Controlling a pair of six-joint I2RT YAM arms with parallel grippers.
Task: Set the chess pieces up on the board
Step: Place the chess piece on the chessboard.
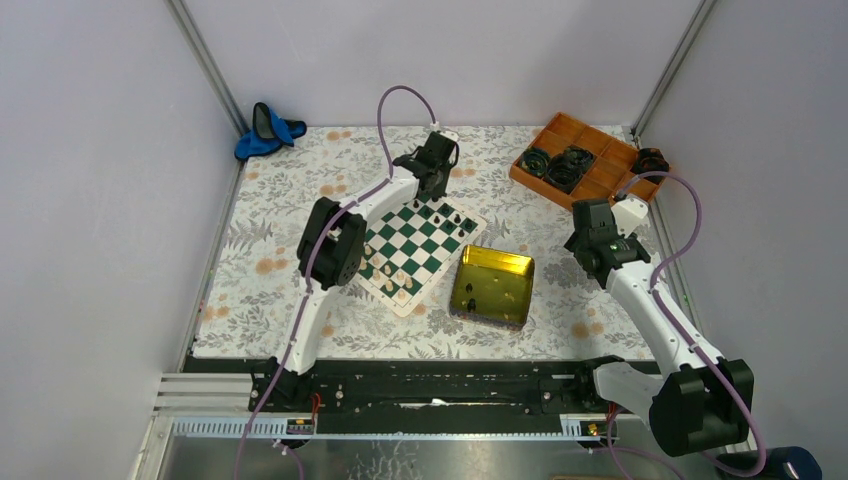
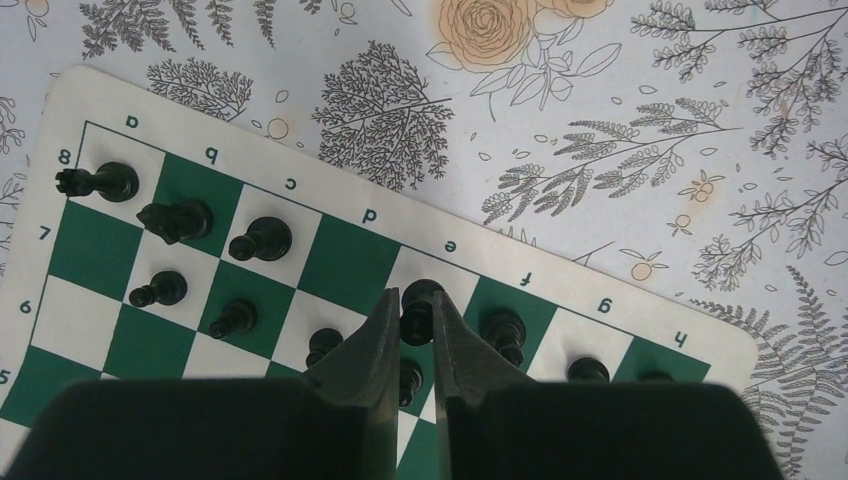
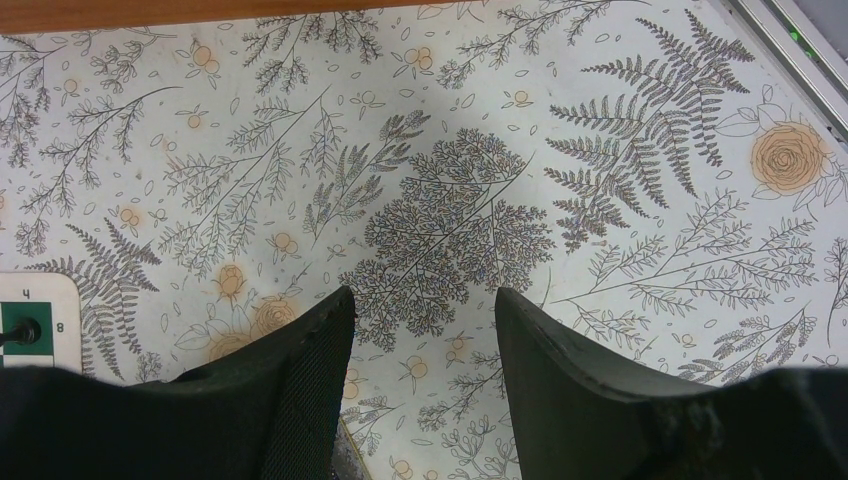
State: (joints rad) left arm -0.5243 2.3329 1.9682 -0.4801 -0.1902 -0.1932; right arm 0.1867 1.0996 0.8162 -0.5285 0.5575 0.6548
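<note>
Floral cloth (image 3: 450,200); left gripper (image 2: 418,318) pinches piece (image 2: 423,293).

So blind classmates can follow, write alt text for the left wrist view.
The left claw is shut on a small black chess piece at the e-file edge of the green-and-white checked chessboard. Beside it stand other black pieces; a floral tablecloth lies beyond.

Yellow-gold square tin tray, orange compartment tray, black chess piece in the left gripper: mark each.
Yellow-gold square tin tray (image 1: 497,253): top view, far rim.
Orange compartment tray (image 1: 562,131): top view, bare compartment.
Black chess piece (image 2: 420,300): left wrist view, head.
</note>
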